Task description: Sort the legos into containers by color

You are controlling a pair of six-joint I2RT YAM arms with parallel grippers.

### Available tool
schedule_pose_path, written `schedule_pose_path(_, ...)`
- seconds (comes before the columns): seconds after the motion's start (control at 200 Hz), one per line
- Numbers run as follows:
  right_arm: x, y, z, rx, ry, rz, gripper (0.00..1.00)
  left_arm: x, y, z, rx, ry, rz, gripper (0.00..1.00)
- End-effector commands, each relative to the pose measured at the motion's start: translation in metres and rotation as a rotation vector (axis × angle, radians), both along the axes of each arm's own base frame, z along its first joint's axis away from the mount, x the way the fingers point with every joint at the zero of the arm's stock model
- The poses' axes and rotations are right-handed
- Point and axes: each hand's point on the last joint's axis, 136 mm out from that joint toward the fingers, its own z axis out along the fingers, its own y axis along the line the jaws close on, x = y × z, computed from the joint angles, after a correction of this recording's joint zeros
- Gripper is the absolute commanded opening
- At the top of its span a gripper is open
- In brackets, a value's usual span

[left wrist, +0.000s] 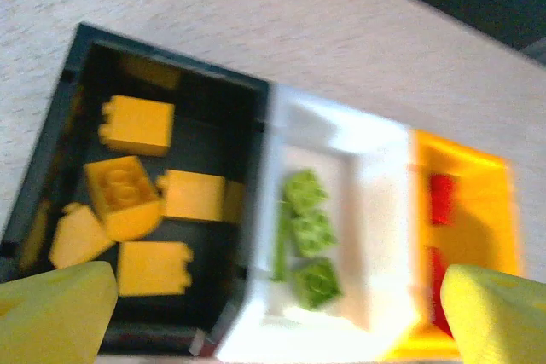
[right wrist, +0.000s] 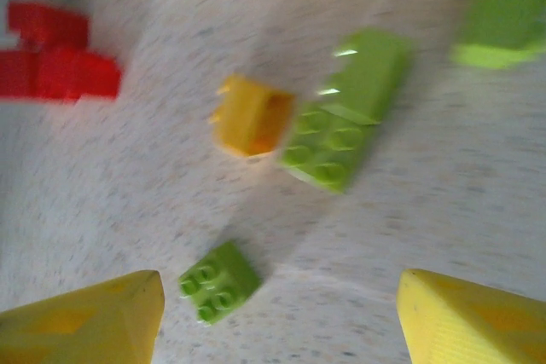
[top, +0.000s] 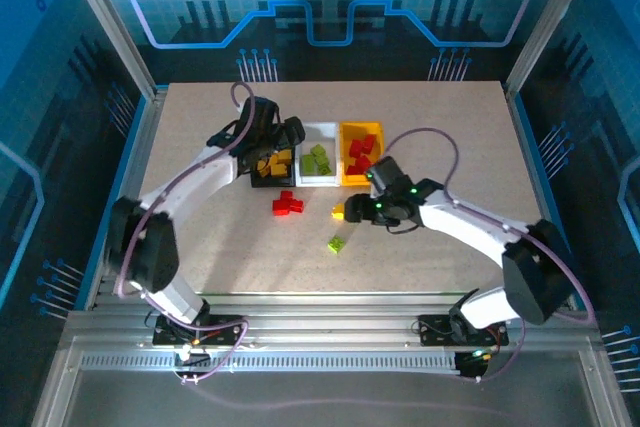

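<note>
Yellow fingertips of the right gripper frame the bottom of the right wrist view, spread wide with nothing between them. Just beyond the gap a small lime brick lies studs up on the table. Farther on, an orange-yellow brick lies on its side, touching 2 lime bricks that lie end to end. 1 more lime piece is blurred at the upper right corner. A cluster of red bricks lies at the upper left, well apart from the rest.

From above, the right gripper is low over the table just beside the orange-yellow brick. The small lime brick lies nearer the arm bases and the red bricks lie to the left.

3 bins stand side by side in a row: black bin, white bin, yellow-orange bin. The left gripper hangs over the black bin.

In the left wrist view the left gripper is also spread open and empty. The black bin holds 5 orange-yellow bricks. The white bin holds at least 3 lime bricks. The yellow-orange bin holds red pieces, blurred and partly hidden.
</note>
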Motion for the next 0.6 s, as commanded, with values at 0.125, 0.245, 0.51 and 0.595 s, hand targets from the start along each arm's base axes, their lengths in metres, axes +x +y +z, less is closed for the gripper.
schedule_pose_path(0.125, -0.019, 0.053, -0.025, -0.127, 0.028, 0.267, 0.72, -0.076, -0.001, 0.030, -0.054, -0.078, -0.076, 0.99)
schedule_pose_path(0.245, -0.025, 0.054, -0.044, -0.206, 0.072, 0.298, 0.70, -0.112, 0.018, 0.015, -0.066, -0.053, -0.037, 0.99)
schedule_pose_path(0.51, -0.040, 0.048, -0.069, -0.356, 0.110, 0.356, 0.63, -0.157, 0.045, -0.051, -0.056, 0.083, 0.040, 0.99)
schedule_pose_path(0.595, -0.044, 0.048, -0.072, -0.370, 0.117, 0.365, 0.57, -0.162, 0.051, -0.063, -0.040, 0.115, 0.072, 0.99)
